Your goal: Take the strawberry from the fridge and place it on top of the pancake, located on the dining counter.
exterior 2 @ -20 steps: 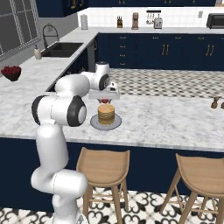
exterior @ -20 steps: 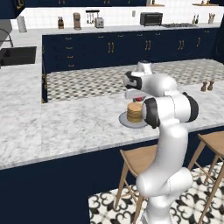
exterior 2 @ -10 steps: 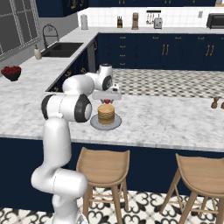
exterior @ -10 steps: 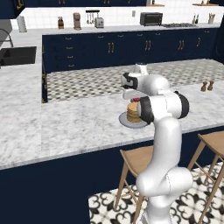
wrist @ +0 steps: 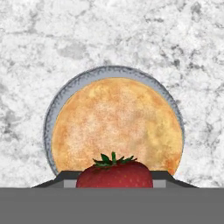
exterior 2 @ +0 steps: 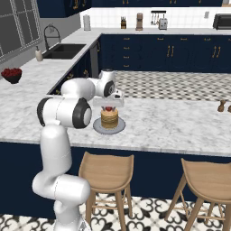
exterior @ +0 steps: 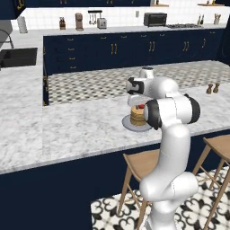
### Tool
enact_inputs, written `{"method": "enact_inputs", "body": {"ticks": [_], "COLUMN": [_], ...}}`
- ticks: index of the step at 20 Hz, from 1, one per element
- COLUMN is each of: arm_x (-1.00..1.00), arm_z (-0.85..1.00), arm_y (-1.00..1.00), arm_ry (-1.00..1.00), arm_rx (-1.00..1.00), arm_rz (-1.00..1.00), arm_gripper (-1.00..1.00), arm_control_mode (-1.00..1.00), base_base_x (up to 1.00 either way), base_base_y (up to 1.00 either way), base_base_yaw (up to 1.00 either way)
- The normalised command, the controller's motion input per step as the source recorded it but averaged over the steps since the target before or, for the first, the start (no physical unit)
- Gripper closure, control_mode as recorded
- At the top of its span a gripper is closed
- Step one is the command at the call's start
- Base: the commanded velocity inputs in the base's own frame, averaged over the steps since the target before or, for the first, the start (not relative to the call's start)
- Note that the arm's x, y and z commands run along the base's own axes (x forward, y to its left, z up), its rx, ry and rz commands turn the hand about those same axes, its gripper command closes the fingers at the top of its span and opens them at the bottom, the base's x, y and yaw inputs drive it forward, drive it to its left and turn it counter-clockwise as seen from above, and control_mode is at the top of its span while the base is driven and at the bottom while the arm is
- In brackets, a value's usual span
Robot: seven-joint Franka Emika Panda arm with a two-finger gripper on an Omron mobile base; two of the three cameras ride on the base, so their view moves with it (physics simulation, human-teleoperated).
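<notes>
While the two base views show the arm bent over the dining counter [exterior: 81, 126], the hand view looks straight down on the pancake [wrist: 117, 124] and its plate [wrist: 51, 114]. Its gripper [exterior 2: 108, 107] hangs above the stack, closed on the strawberry [wrist: 114, 174]. Fingertips are largely hidden behind the berry.

Arm: we see it rise from the base, fold at the elbow and reach forward at table height | Wrist: bent so the hand points straight down | Gripper [exterior 2: 108, 106]: jaws drawn in narrow, clamped on the strawberry [wrist: 114, 173]
</notes>
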Motion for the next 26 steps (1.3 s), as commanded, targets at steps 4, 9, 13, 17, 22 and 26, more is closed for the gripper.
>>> {"method": "enact_inputs", "body": {"ticks": [4, 9, 13, 17, 22, 26], "arm_x": [0.28, 0.03, 0.0, 0.0, 0.0, 0.0], "arm_z": [-0.04, -0.02, -0.01, 0.0, 0.0, 0.09], "arm_y": [0.0, 0.0, 0.0, 0.0, 0.0, 0.0], "arm_ry": [0.0, 0.0, 0.0, 0.0, 0.0, 0.0], "arm_rx": [0.0, 0.0, 0.0, 0.0, 0.0, -0.01], "arm_rz": [0.0, 0.01, 0.0, 0.0, 0.0, 0.0], "arm_gripper": [1.0, 1.0, -1.0, -1.0, -1.0, -1.0], "arm_control_mode": [-1.0, -1.0, -1.0, -1.0, -1.0, -1.0], "base_base_x": [0.0, 0.0, 0.0, 0.0, 0.0, 0.0], "base_base_y": [0.0, 0.0, 0.0, 0.0, 0.0, 0.0], "base_base_yaw": [0.0, 0.0, 0.0, 0.0, 0.0, 0.0]}}
